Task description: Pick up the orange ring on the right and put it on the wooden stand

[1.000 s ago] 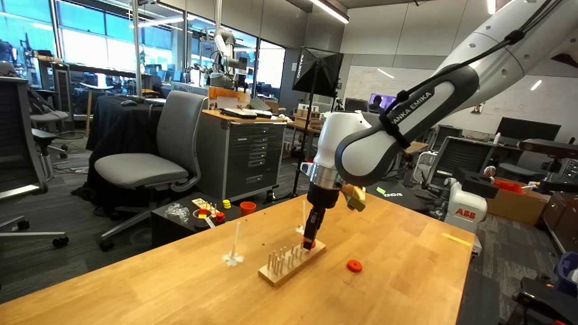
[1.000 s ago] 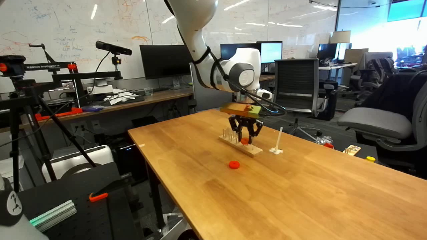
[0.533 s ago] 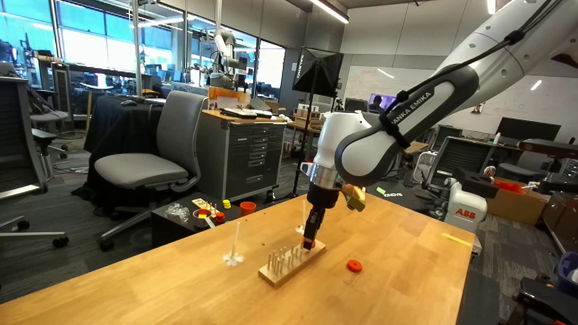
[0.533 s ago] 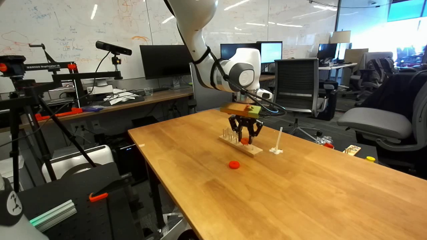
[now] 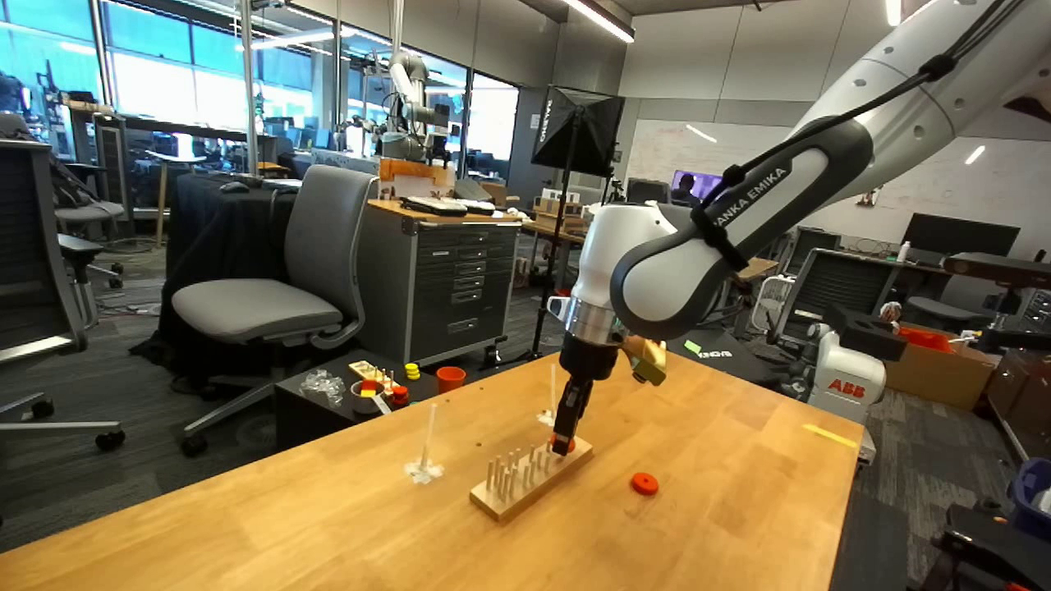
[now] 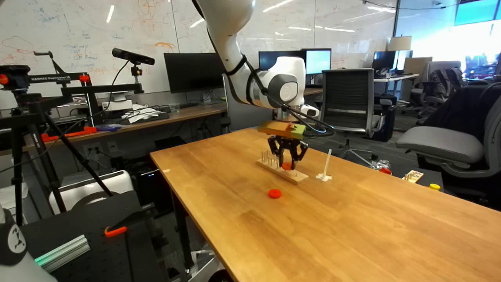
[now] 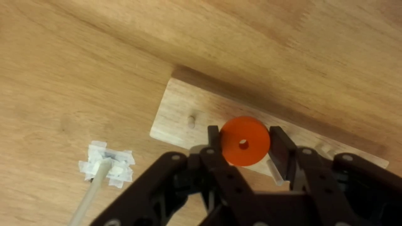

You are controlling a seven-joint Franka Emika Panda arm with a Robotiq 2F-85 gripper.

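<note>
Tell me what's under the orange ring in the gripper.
The wooden stand: in the wrist view its pale top shows either side of the orange ring, with a peg to the left. The spot directly beneath is mostly covered; any peg there cannot be made out.

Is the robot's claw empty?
No, the wrist view shows an orange ring held between both jaws of the gripper.

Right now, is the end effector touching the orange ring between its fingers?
Touching. The wrist view shows the end effector closed on the orange ring, a fingertip against each side with no gap.
</note>
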